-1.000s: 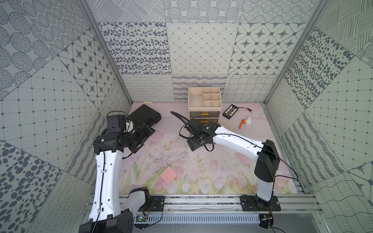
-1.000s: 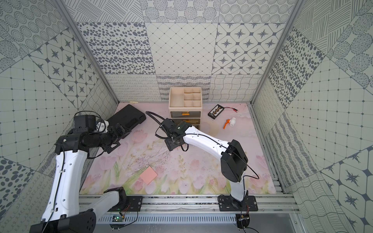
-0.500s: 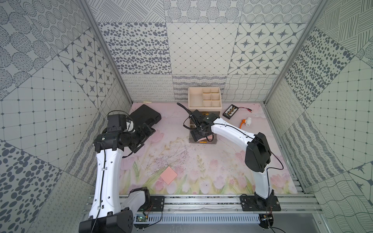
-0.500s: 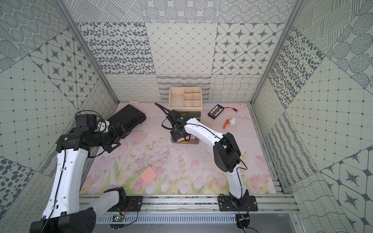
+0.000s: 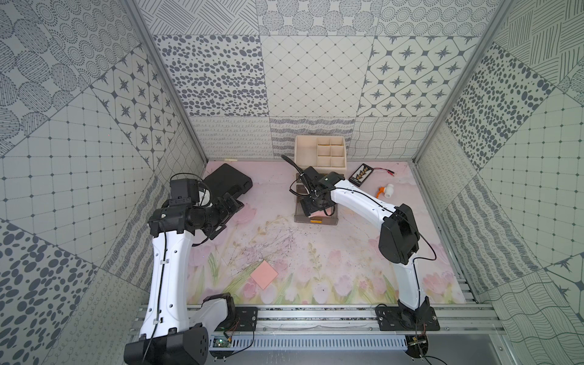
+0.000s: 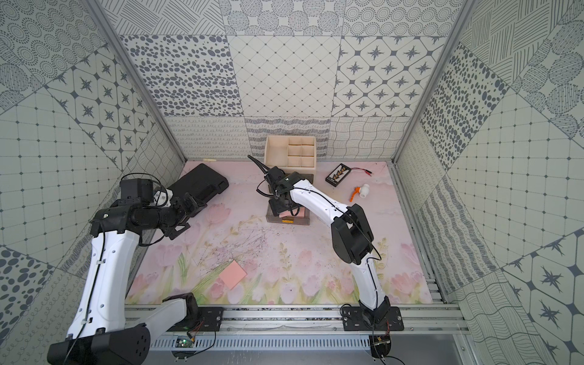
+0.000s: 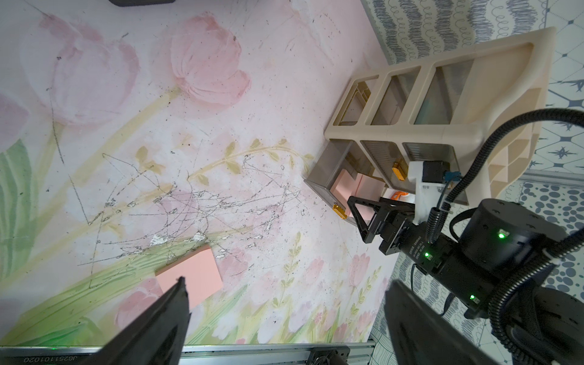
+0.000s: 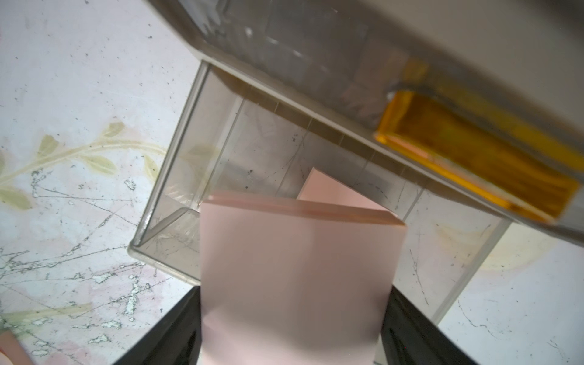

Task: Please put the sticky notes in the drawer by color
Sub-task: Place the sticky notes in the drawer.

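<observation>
The cream drawer chest point(image 5: 297, 155) stands at the back wall, its bottom grey drawer point(image 5: 316, 222) pulled out onto the mat. My right gripper point(image 5: 311, 209) hangs over that drawer, shut on a pink sticky note pad point(image 8: 294, 268) that fills the gap between its fingers. Another pink pad point(image 8: 335, 192) lies inside the drawer point(image 8: 177, 151). A third pink pad point(image 5: 264, 274) lies on the mat near the front, also seen from the left wrist point(image 7: 189, 278). My left gripper point(image 5: 232, 202) hovers open and empty at the left.
A flat black case point(image 5: 227, 181) lies at the back left, just beyond the left gripper. Right of the chest are a small black box with wires point(image 5: 361, 173) and an orange-and-white piece point(image 5: 387, 190). The shut middle drawer's gold handle point(image 8: 474, 164) juts above the open drawer.
My right arm has folded in and carried the pink pad back towards the chest, to above the pulled-out drawer. The left arm has stayed still.
</observation>
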You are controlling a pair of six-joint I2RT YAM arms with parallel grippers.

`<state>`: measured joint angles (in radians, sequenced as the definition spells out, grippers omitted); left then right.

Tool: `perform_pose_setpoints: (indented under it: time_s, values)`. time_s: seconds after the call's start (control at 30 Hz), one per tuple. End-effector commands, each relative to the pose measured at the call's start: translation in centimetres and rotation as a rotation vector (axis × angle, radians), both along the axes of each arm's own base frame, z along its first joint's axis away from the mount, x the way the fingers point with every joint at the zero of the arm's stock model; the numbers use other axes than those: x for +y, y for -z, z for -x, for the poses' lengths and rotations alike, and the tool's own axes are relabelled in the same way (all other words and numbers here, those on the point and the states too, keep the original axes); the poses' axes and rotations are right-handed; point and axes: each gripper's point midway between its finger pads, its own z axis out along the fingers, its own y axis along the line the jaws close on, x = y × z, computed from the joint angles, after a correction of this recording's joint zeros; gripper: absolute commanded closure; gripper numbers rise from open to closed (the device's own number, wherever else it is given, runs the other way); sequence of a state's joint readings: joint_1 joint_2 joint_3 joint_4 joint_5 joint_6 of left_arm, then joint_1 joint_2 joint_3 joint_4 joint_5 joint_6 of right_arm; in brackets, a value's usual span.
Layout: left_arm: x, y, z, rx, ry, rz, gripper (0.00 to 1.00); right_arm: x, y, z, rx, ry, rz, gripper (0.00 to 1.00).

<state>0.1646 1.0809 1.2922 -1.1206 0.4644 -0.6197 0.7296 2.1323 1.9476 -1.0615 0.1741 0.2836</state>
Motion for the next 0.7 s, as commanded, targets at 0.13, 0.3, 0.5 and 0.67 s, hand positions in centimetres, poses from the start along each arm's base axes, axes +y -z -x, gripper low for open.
perform_pose_setpoints:
  time_s: [0.13, 0.3, 0.5, 0.67]
  values:
    - [-0.2, -0.5, -0.5, -0.034, 0.015, 0.010, 0.01, 0.2, -0.4, -1.4, -0.017, 0.043, -0.015, 0.05]
    - [-0.2, -0.4, -0.5, -0.031, 0.017, 0.016, 0.02, -0.5, -1.2, -1.1, -0.049, 0.053, -0.014, 0.03]
    - [-0.2, -0.6, -0.6, -0.034, 0.014, 0.016, 0.02, 1.2, -3.7, 1.1, -0.127, -0.012, -0.056, 0.12]
    - [-0.1, -1.4, -0.6, -0.045, 0.006, 0.016, 0.01, 4.8, -6.2, 4.9, -0.136, -0.103, -0.132, 0.13]
